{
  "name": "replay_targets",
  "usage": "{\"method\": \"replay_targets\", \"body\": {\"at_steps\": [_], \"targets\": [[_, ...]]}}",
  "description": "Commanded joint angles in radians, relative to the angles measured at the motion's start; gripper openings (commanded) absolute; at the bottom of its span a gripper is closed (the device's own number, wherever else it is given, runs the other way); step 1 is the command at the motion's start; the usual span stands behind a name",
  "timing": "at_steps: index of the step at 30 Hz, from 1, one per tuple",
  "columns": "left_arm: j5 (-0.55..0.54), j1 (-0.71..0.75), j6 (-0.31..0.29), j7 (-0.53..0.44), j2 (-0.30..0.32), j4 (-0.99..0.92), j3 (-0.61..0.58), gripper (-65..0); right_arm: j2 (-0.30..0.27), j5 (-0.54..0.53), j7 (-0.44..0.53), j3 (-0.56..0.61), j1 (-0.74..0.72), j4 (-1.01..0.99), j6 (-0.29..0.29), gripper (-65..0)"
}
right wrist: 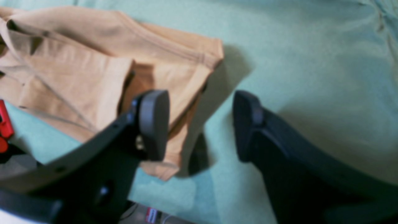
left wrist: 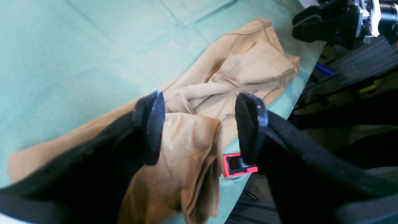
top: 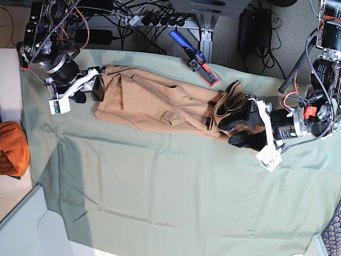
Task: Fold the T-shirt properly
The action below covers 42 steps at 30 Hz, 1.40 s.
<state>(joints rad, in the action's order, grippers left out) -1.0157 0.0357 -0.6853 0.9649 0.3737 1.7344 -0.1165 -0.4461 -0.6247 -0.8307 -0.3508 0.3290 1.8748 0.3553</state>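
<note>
The tan T-shirt (top: 154,101) lies as a long, crumpled band along the far side of the green sheet. My left gripper (top: 232,132) hovers open over its bunched right end. In the left wrist view a raised fold of the T-shirt (left wrist: 189,149) stands between the fingers of my left gripper (left wrist: 200,109), against one pad and free of the other. My right gripper (top: 89,93) is open at the shirt's left end. In the right wrist view one finger (right wrist: 154,124) of my right gripper (right wrist: 200,109) is over the T-shirt's (right wrist: 77,71) hem corner, and the other is over bare sheet.
A sage-green cloth sheet (top: 160,186) covers the table. A bunched vivid orange cloth (top: 11,148) sits off its left edge. A blue-and-red tool (top: 200,64) lies at the far edge beside cables and a metal frame. The table edge runs close behind the shirt.
</note>
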Motion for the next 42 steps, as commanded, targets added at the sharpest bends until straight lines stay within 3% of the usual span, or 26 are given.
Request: {"method": "replay_targets", "body": {"at_steps": [1, 7, 11, 13, 16, 19, 26, 31, 34, 38, 42], "targets": [[-0.018, -0.016, -0.013, -0.018, 0.006, 0.016, 0.011, -26.0, -0.016, -0.011, 0.026, -0.01, -0.007, 0.018, 0.101, -32.1], [-0.003, -0.014, -0.013, 0.018, 0.007, 0.016, 0.13, -26.1, -0.016, -0.003, 0.026, -0.01, -0.007, 0.018, 0.097, -32.1], [-0.006, 0.039, -0.013, 0.026, 0.041, 0.016, 0.173, -27.3, -0.016, -0.003, 0.026, -0.01, -0.007, 0.018, 0.097, -32.1], [-0.018, 0.083, -0.013, 0.026, 0.044, 0.016, 0.167, -35.3, -0.016, -0.004, 0.026, -0.01, -0.008, 0.018, 0.097, -32.1], [-0.027, 0.138, -0.013, -0.014, 0.035, 0.016, 0.154, -53.3, -0.015, -0.004, 0.027, -0.01, -0.007, 0.018, 0.097, -32.1], [-0.024, 0.15, -0.013, -0.027, 0.013, 0.016, 0.152, -62.0, -0.016, -0.004, 0.026, -0.01, -0.007, 0.018, 0.097, -32.1], [0.097, 0.142, -0.013, -0.084, -0.028, 0.011, 0.119, -62.9, -0.016, -0.004, 0.025, -0.01, -0.007, 0.018, 0.097, -32.1], [0.135, 0.141, -0.013, -0.091, -0.028, 0.0, 0.018, -62.9, -0.016, -0.004, 0.025, -0.01, -0.006, 0.018, 0.097, -32.1], [0.219, 0.14, -0.013, -0.158, -0.034, 0.0, -0.043, -62.8, -0.016, -0.004, 0.022, -0.01, -0.006, 0.018, 0.097, -32.1], [0.343, 0.101, -0.013, -0.192, -0.082, -0.009, -0.1, -62.8, -0.016, -0.004, 0.018, -0.01, -0.002, 0.018, 0.097, -32.1], [0.356, 0.022, -0.013, -0.196, -0.126, -0.094, -0.108, -62.8, -0.016, -0.003, 0.018, -0.01, 0.002, 0.018, 0.097, -32.1]]}}
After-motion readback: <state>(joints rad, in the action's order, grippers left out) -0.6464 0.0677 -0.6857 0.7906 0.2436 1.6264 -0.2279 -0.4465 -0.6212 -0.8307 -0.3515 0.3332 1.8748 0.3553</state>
